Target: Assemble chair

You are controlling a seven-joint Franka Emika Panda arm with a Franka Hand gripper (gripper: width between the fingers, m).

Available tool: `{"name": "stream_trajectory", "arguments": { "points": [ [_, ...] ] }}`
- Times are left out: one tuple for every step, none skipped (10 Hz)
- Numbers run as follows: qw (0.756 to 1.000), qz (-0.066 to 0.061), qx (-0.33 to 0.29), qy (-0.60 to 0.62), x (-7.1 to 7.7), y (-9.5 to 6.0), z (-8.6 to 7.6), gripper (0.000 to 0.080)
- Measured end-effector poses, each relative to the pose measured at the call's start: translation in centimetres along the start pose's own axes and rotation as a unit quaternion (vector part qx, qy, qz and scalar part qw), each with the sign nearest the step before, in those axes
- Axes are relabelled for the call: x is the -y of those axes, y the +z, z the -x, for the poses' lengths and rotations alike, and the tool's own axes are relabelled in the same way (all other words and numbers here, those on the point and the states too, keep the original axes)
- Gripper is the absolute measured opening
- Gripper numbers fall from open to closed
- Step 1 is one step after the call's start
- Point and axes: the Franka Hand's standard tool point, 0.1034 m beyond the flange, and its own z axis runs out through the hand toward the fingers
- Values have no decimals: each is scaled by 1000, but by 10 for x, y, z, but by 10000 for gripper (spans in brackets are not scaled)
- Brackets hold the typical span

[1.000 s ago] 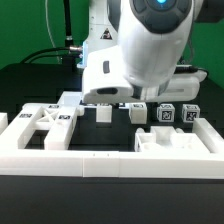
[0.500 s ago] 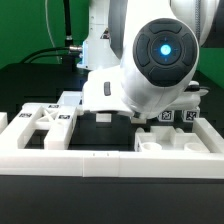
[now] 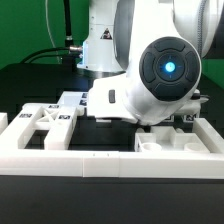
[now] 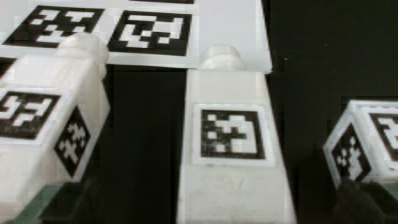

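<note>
Wrist view shows tagged chair leg (image 4: 231, 135) lying close between two neighbouring legs (image 4: 45, 110), hidden behind the arm (image 3: 165, 70) centre-right of exterior frame; gripper is open and holds nothing, so an off-centre descent would probably clip a neighbour.

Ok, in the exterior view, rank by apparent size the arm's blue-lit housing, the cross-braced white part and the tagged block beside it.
1. blue-lit housing, nearest the camera, so inflated.
2. cross-braced white part.
3. tagged block, partly hidden.
</note>
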Motion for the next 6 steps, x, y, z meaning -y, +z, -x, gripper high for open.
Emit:
{"name": "stream_trajectory", "arguments": {
  "points": [
    [1000, -1, -2, -2, -1, 0, -1, 619],
    [1000, 0, -4, -3, -1, -1, -2, 433],
    [1000, -1, -4, -5, -2, -1, -2, 433],
    [1000, -1, -4, -5, -2, -1, -2, 283],
    [1000, -1, -5, -5, -2, -1, -2, 284],
    [1000, -1, -6, -5, -2, -3, -1, 284]
  ]
}}
